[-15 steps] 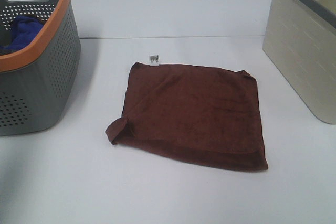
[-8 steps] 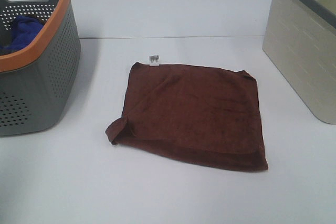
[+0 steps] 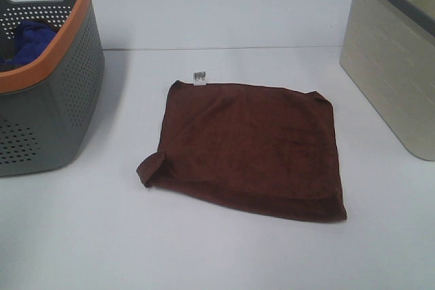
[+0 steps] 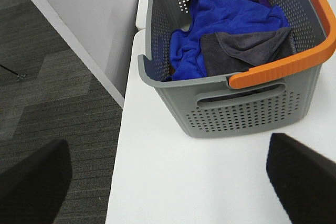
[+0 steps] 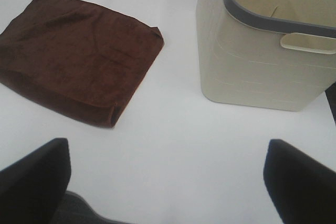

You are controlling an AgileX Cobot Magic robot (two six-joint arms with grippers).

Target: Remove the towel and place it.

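Towel [image 3: 250, 147]: flat on the white table [image 3: 224, 249], centre of the exterior frame; white barcode tag [image 3: 200, 77] at its upper-left corner, lower-left corner curled.
Left gripper [image 4: 168, 174]: wide open, holding nothing — 2 dark fingertips [image 4: 34, 182] at the frame's lower corners.
Right gripper [image 5: 168, 174]: likewise spread, empty.
Grey basket [image 3: 47, 100]: upper left, orange rim — blue cloth [image 4: 220, 19] inside.
Beige bin [image 3: 391, 66]: upper right.

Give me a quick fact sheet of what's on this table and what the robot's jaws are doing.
towel: brown towel flat on the white table, one corner curled, white tag at far corner
left basket: grey basket, orange rim, holding blue cloth and grey cloth
right bin: beige bin, grey rim
left gripper: jaws open, holding nothing
right gripper: jaws open, holding nothing
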